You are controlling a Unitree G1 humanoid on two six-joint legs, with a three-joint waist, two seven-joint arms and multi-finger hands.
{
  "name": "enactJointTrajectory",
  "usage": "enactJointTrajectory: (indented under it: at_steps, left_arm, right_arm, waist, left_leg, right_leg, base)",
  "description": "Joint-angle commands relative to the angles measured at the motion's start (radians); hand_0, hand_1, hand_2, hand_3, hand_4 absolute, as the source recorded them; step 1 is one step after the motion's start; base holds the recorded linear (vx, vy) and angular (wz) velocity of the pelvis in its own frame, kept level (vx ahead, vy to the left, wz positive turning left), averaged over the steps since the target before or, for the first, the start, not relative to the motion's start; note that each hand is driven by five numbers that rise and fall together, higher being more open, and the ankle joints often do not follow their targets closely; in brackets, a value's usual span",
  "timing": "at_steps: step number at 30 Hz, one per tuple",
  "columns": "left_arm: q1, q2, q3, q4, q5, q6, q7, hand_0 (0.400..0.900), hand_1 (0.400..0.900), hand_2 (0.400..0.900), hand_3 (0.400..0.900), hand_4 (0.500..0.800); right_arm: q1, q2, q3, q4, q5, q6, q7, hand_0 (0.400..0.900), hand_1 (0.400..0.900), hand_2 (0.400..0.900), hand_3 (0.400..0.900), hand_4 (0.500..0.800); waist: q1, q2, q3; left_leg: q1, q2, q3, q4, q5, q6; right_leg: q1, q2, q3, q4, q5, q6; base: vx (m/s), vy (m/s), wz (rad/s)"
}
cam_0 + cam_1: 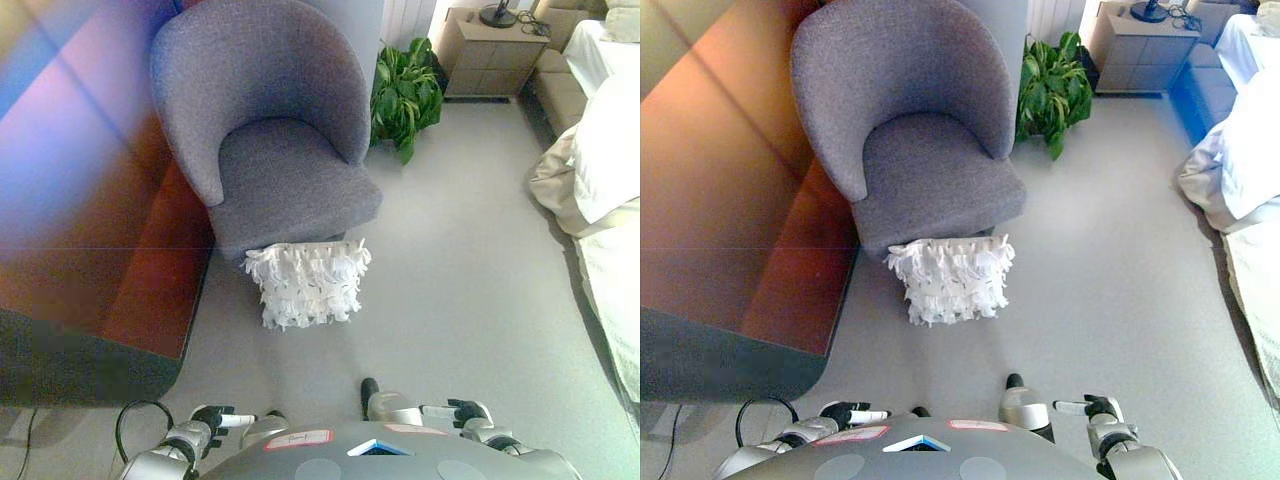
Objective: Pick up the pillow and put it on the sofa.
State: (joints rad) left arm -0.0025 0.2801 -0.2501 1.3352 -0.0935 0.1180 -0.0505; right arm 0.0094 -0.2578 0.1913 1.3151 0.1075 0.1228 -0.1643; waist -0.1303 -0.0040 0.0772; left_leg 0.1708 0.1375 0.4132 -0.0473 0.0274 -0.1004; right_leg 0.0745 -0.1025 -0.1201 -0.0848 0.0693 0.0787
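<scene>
A white fringed pillow (306, 283) stands on the grey floor, leaning against the front of a grey armchair (268, 130), which serves as the sofa here. The chair's seat (935, 165) has nothing on it. My left hand (212, 418) shows at the bottom left and my right hand (462, 411) at the bottom right, both low, well short of the pillow. Their fingers look relaxed and hold nothing.
A reddish-brown wooden cabinet (120, 200) stands left of the chair. A green potted plant (405, 92) is behind the chair to the right. A bed with white covers (605, 190) runs along the right edge. A bedside cabinet (490, 55) stands at the back.
</scene>
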Motion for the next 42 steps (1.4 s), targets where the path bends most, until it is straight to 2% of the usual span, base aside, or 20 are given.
enactJointTrajectory:
  at_steps: [1,3,5,7,10,11,14,17,19,21,22,24,26,28,30,31,33,35,38,42]
  left_arm:
    - [-0.049,-0.024,0.017,0.033,0.011,0.009,0.002,0.9,0.9,0.9,0.9,0.8]
    - [-0.044,-0.021,0.042,0.033,0.012,0.004,0.004,0.9,0.9,0.9,0.9,0.8]
    - [-0.035,-0.021,0.062,0.034,0.008,-0.004,0.0,0.9,0.9,0.9,0.9,0.8]
    - [-0.029,-0.024,0.062,0.038,0.004,-0.01,-0.001,0.9,0.9,0.9,0.9,0.8]
    - [-0.018,-0.031,0.05,0.04,-0.022,-0.006,0.006,0.9,0.9,0.9,0.9,0.8]
    - [-0.013,-0.033,0.044,0.039,-0.043,0.003,0.013,0.9,0.9,0.9,0.9,0.8]
    - [0.006,-0.042,0.04,0.045,-0.069,0.0,0.028,0.9,0.9,0.9,0.9,0.8]
    - [0.015,-0.044,0.055,0.047,-0.076,0.001,0.042,0.9,0.9,0.9,0.9,0.8]
    - [0.016,-0.032,0.064,0.048,-0.067,-0.007,0.043,0.9,0.9,0.9,0.9,0.8]
    - [0.007,-0.008,0.069,0.046,-0.058,-0.03,0.031,0.9,0.9,0.9,0.9,0.8]
    - [-0.003,0.003,0.072,0.041,-0.046,-0.037,0.028,0.9,0.9,0.9,0.9,0.8]
    - [-0.031,0.029,0.066,0.026,-0.038,-0.031,0.015,0.9,0.9,0.9,0.9,0.8]
    - [-0.046,0.046,0.056,0.016,-0.01,-0.031,0.003,0.9,0.9,0.9,0.9,0.8]
    - [-0.07,0.065,0.031,-0.005,0.0,-0.022,-0.006,0.9,0.9,0.9,0.9,0.8]
    - [-0.098,0.069,0.013,-0.019,-0.023,-0.017,-0.011,0.9,0.9,0.9,0.9,0.8]
    - [-0.133,0.069,-0.005,-0.026,-0.046,-0.018,-0.008,0.9,0.9,0.9,0.9,0.8]
    - [-0.171,0.061,-0.021,-0.028,-0.071,-0.028,0.006,0.9,0.9,0.9,0.9,0.8]
    - [-0.193,0.061,-0.036,-0.035,-0.103,-0.038,0.012,0.9,0.9,0.9,0.9,0.8]
    - [-0.189,0.064,-0.041,-0.051,-0.119,-0.039,0.04,0.9,0.9,0.9,0.9,0.8]
    - [-0.21,0.072,-0.046,-0.05,-0.105,-0.052,0.023,0.9,0.9,0.9,0.9,0.8]
  right_arm:
    - [-0.076,-0.022,0.026,0.051,-0.007,0.013,-0.011,0.9,0.9,0.9,0.9,0.8]
    - [-0.08,-0.029,0.029,0.05,-0.025,0.015,-0.009,0.9,0.9,0.9,0.9,0.8]
    - [-0.083,-0.042,0.033,0.054,-0.028,0.015,-0.011,0.9,0.9,0.9,0.9,0.8]
    - [-0.081,-0.056,0.025,0.057,-0.02,0.009,-0.012,0.9,0.9,0.9,0.9,0.8]
    - [-0.084,-0.083,0.017,0.056,-0.018,0.0,0.005,0.9,0.9,0.9,0.9,0.8]
    - [-0.083,-0.09,0.02,0.055,-0.019,-0.002,0.016,0.9,0.9,0.9,0.9,0.8]
    - [-0.074,-0.092,0.024,0.058,-0.027,-0.011,0.036,0.9,0.9,0.9,0.9,0.8]
    - [-0.076,-0.083,0.019,0.066,-0.033,-0.016,0.038,0.9,0.9,0.9,0.9,0.8]
    - [-0.081,-0.077,0.01,0.065,-0.029,-0.022,0.025,0.9,0.9,0.9,0.9,0.8]
    - [-0.088,-0.074,-0.001,0.055,-0.033,-0.022,0.027,0.9,0.9,0.9,0.9,0.8]
    - [-0.088,-0.069,-0.008,0.052,-0.047,-0.028,0.033,0.9,0.9,0.9,0.9,0.8]
    - [-0.093,-0.062,-0.013,0.041,-0.068,-0.034,0.026,0.9,0.9,0.9,0.9,0.8]
    - [-0.094,-0.061,-0.016,0.029,-0.1,-0.041,0.012,0.9,0.9,0.9,0.9,0.8]
    - [-0.093,-0.067,0.007,0.007,-0.163,-0.045,0.03,0.9,0.9,0.9,0.9,0.8]
    - [-0.114,-0.077,0.036,-0.021,-0.193,-0.048,0.049,0.9,0.9,0.9,0.9,0.8]
    - [-0.146,-0.086,0.063,-0.031,-0.213,-0.054,0.042,0.9,0.9,0.9,0.9,0.8]
    - [-0.196,-0.099,0.098,-0.043,-0.216,-0.06,0.028,0.9,0.9,0.9,0.9,0.8]
    - [-0.252,-0.113,0.141,-0.067,-0.24,-0.053,-0.018,0.9,0.9,0.9,0.9,0.8]
    - [-0.29,-0.119,0.18,-0.103,-0.303,-0.015,-0.077,0.9,0.9,0.9,0.9,0.8]
    - [-0.371,-0.144,0.213,-0.106,-0.355,-0.006,-0.112,0.9,0.9,0.9,0.9,0.8]
  waist:
    - [0.01,-0.022,0.068]
    - [0.022,-0.043,0.093]
    - [0.048,-0.042,0.121]
    - [0.062,-0.019,0.143]
    - [0.087,0.032,0.174]
    - [0.101,0.049,0.177]
    - [0.124,0.06,0.172]
    - [0.134,0.06,0.154]
    - [0.142,0.049,0.14]
    - [0.153,0.045,0.13]
    - [0.153,0.032,0.125]
    - [0.156,0.021,0.114]
    - [0.147,0.032,0.111]
    - [0.12,0.038,0.117]
    - [0.108,0.057,0.128]
    - [0.086,0.066,0.159]
    - [0.073,0.076,0.193]
    - [0.059,0.069,0.234]
    - [0.075,0.047,0.251]
    - [0.112,0.029,0.263]
  left_leg:
    - [-0.123,0.127,-0.186,0.258,-0.015,0.033]
    - [-0.204,0.142,-0.232,0.425,0.001,0.055]
    - [-0.267,0.104,-0.271,0.447,0.01,0.072]
    - [-0.284,0.057,-0.262,0.363,0.047,0.064]
    - [-0.341,0.001,-0.222,0.157,0.172,0.027]
    - [-0.37,-0.007,-0.222,0.083,0.235,0.008]
    - [-0.42,-0.021,-0.196,-0.008,0.281,-0.005]
    - [-0.427,-0.006,-0.13,-0.015,0.226,0.016]
    - [-0.411,-0.018,-0.125,0.01,0.145,0.064]
    - [-0.435,-0.017,-0.134,0.13,0.127,0.08]
    - [-0.438,-0.031,-0.128,0.143,0.111,0.092]
    - [-0.42,-0.059,-0.137,0.129,0.082,0.124]
    - [-0.387,-0.07,-0.153,0.107,0.066,0.136]
    - [-0.335,-0.101,-0.197,0.083,0.054,0.137]
    - [-0.323,-0.093,-0.228,0.09,0.051,0.126]
    - [-0.305,-0.089,-0.253,0.087,0.047,0.115]
    - [-0.294,-0.071,-0.279,0.086,0.034,0.097]
    - [-0.294,-0.05,-0.317,0.092,0.001,0.086]
    - [-0.35,-0.034,-0.335,0.16,-0.004,0.079]
    - [-0.398,-0.01,-0.344,0.168,0.024,0.056]
  right_leg:
    - [0.009,0.025,-0.021,0.092,-0.057,-0.026]
    - [0.014,0.032,-0.016,0.097,-0.05,-0.051]
    - [0.034,0.057,0.0,0.113,-0.074,-0.065]
    - [0.056,0.086,0.01,0.121,-0.1,-0.063]
    - [0.118,0.135,0.057,0.102,-0.139,-0.061]
    - [0.153,0.155,0.086,0.097,-0.168,-0.062]
    - [0.215,0.17,0.136,0.1,-0.23,-0.064]
    - [0.249,0.155,0.157,0.135,-0.284,-0.052]
    - [0.263,0.139,0.177,0.184,-0.323,-0.04]
    - [0.271,0.142,0.177,0.261,-0.357,-0.036]
    - [0.267,0.132,0.164,0.305,-0.348,-0.024]
    - [0.208,0.099,0.139,0.452,-0.231,0.026]
    - [0.116,0.106,0.128,0.573,-0.154,0.054]
    - [-0.011,0.088,0.097,0.611,-0.123,0.062]
    - [-0.097,0.056,0.074,0.518,-0.124,0.042]
    - [-0.174,0.014,0.055,0.461,-0.128,0.026]
    - [-0.258,-0.051,0.069,0.345,-0.052,0.017]
    - [-0.317,-0.107,0.118,0.264,0.026,0.04]
    - [-0.319,-0.088,0.119,0.288,-0.022,0.055]
    - [-0.284,-0.079,0.073,0.245,-0.045,0.055]
  base:
    - [0.07,-0.267,-0.09]
    - [0.12,-0.238,-0.22]
    - [0.21,-0.091,-0.25]
    - [0.24,0.073,-0.09]
    - [0.38,0.141,-0.27]
    - [0.45,0.125,-0.52]
    - [0.46,0.133,-0.55]
    - [0.43,0.22,-0.39]
    - [0.39,0.244,-0.34]
    - [0.31,0.198,-0.3]
    - [0.31,0.229,-0.22]
    - [0.28,0.217,-0.04]
    - [0.27,0.171,0.26]
    - [0.29,0.094,0.61]
    - [0.08,-0.067,0.62]
    - [-0.1,-0.148,0.64]
    - [-0.14,-0.245,0.65]
    - [-0.08,-0.32,0.66]
    - [0.02,-0.297,0.54]
    - [0.05,-0.268,0.37]
